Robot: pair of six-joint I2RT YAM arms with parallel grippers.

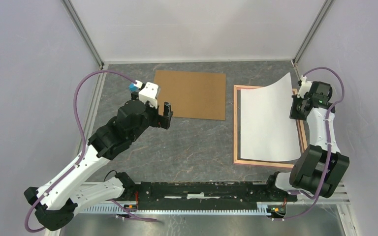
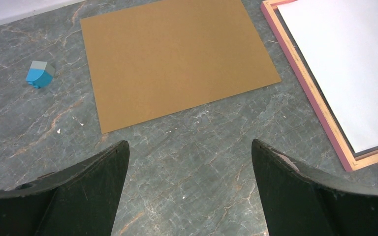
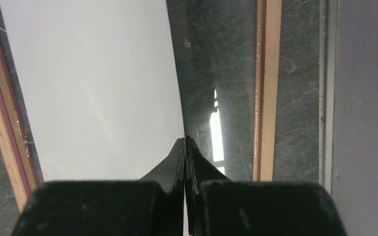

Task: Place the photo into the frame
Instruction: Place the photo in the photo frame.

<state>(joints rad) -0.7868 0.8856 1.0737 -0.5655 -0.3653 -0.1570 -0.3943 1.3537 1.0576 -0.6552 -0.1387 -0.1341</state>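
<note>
The right jaws [image 3: 184, 147] are pinching shut on the right edge of the photo [image 3: 93, 83], holding that side lifted. The sheet, white back up, is spreading left of and ahead of them over the frame [image 3: 268, 88]. Its long axis is running straight ahead of the jaws, parallel to the frame's right rail, which is lying just right of them. The left jaws [image 2: 189, 162] are hanging wide open and empty, well apart, facing the board [image 2: 177, 59].

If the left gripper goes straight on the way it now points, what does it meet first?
Probably the bare table, just short of the brown board. The open left gripper tilts down toward it. Depth is unclear; it might reach the board's near edge.
</note>
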